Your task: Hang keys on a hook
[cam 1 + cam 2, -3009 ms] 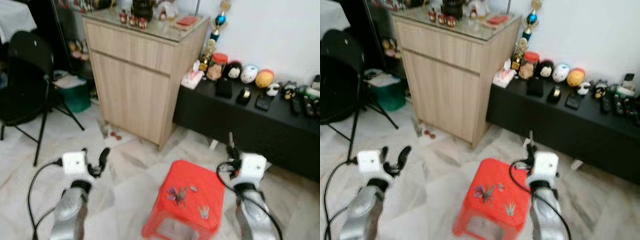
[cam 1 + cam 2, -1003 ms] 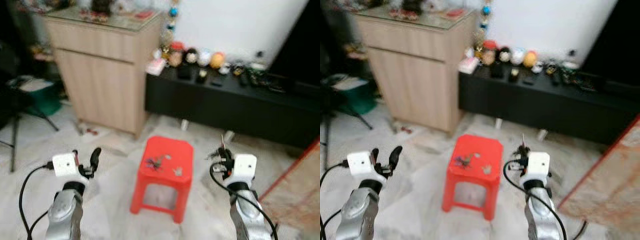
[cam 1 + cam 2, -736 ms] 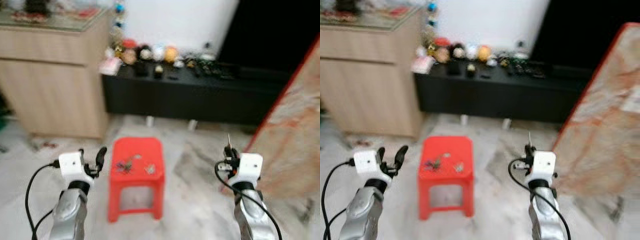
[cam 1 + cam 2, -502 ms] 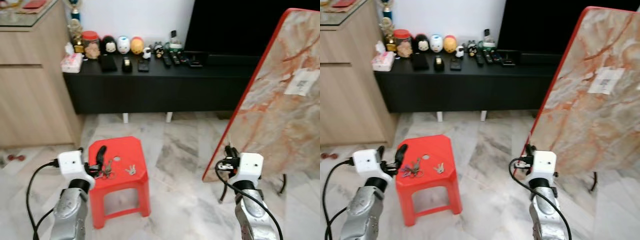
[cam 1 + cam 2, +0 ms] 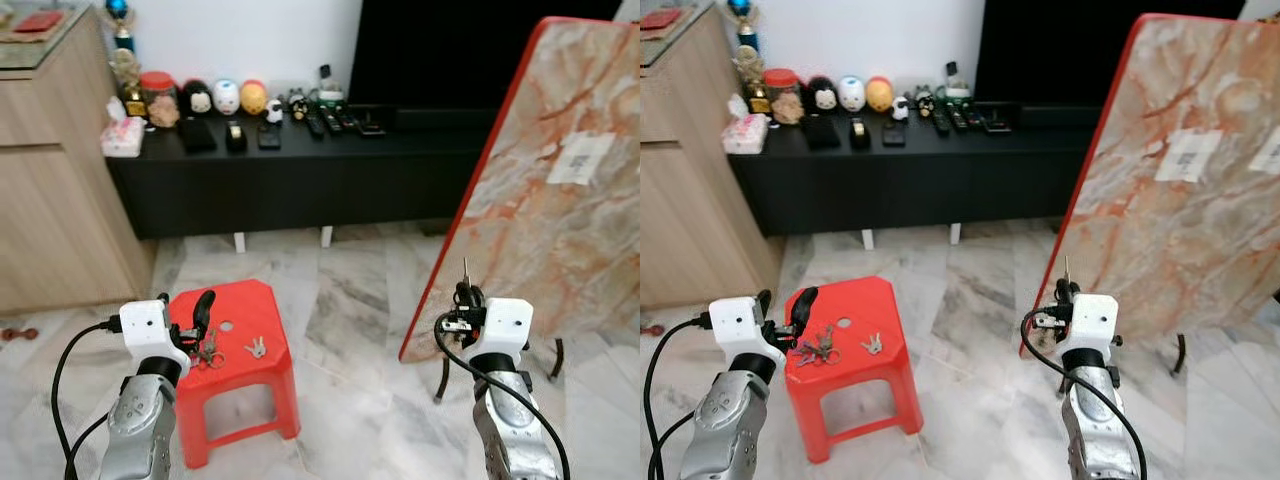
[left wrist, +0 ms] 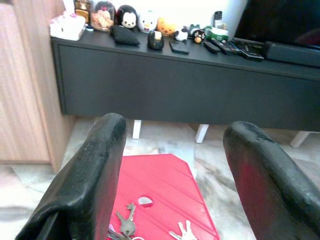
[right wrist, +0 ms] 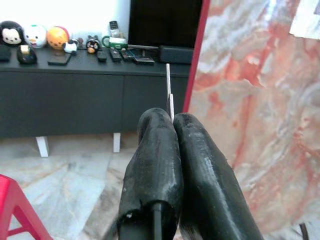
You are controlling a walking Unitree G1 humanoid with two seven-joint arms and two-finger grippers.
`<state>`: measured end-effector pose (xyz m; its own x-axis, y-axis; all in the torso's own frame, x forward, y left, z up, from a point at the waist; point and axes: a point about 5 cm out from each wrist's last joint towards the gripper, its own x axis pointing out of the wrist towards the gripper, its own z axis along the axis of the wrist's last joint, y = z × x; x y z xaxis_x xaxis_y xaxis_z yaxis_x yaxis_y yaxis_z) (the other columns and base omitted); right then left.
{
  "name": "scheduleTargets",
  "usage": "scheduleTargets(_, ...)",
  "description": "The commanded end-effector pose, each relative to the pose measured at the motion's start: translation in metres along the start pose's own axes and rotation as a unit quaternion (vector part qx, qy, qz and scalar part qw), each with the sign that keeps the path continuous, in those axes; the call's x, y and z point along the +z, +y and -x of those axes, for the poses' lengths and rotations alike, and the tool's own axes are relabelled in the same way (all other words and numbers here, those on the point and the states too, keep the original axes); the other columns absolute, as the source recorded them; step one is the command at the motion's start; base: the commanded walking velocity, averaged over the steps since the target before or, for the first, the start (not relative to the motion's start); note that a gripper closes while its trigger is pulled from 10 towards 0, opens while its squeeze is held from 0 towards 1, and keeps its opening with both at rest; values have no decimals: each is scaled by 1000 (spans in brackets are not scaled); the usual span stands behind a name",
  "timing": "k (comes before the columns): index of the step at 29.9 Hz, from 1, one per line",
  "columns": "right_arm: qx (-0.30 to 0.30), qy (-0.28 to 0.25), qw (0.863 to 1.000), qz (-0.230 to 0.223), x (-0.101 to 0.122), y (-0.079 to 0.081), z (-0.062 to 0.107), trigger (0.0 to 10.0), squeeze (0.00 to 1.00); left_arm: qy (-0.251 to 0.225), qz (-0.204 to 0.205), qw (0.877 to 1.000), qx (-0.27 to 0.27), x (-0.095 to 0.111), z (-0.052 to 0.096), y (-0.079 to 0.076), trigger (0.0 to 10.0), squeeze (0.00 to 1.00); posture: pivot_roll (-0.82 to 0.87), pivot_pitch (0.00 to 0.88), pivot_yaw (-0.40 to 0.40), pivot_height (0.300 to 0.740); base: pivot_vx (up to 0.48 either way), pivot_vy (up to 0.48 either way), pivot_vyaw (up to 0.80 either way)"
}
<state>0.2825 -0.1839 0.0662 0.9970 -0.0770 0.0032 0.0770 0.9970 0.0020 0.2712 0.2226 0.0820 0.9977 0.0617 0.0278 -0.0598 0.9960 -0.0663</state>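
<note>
While the view has swung right since three seconds ago, the marble tabletop (image 5: 555, 190) now appears; the right gripper (image 7: 172, 120) remains pinched on a thin key (image 7: 169, 92), the left gripper (image 6: 175, 165) spread above keys (image 5: 820, 349) on the red stool (image 5: 855, 372).

Red stool (image 5: 250, 305) on marble floor (image 5: 350, 300); marble tabletop (image 5: 560, 190) leaning upright.
</note>
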Motion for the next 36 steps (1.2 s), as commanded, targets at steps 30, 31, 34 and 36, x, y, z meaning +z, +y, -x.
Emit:
scheduleTargets(30,-5,-32,999,14,11,-3,-2,10000,0,-8,-6,1000,3,1,0,0,10000,0,34,0,-102,740,0,-83,163)
scheduleTargets(31,-5,-33,999,19,11,-3,-2,10000,0,-8,-6,1000,3,1,0,0,10000,0,35,0,-103,740,0,-341,0)
scheduleTargets(34,-8,-37,999,20,12,-4,-3,10000,0,-8,-5,1000,4,1,0,0,10000,0,34,0,-103,740,0,-341,0)
scheduleTargets(36,-10,-38,999,20,13,-4,-3,10000,0,-9,-5,1000,4,1,0,0,10000,0,34,0,-103,740,0,-343,0)
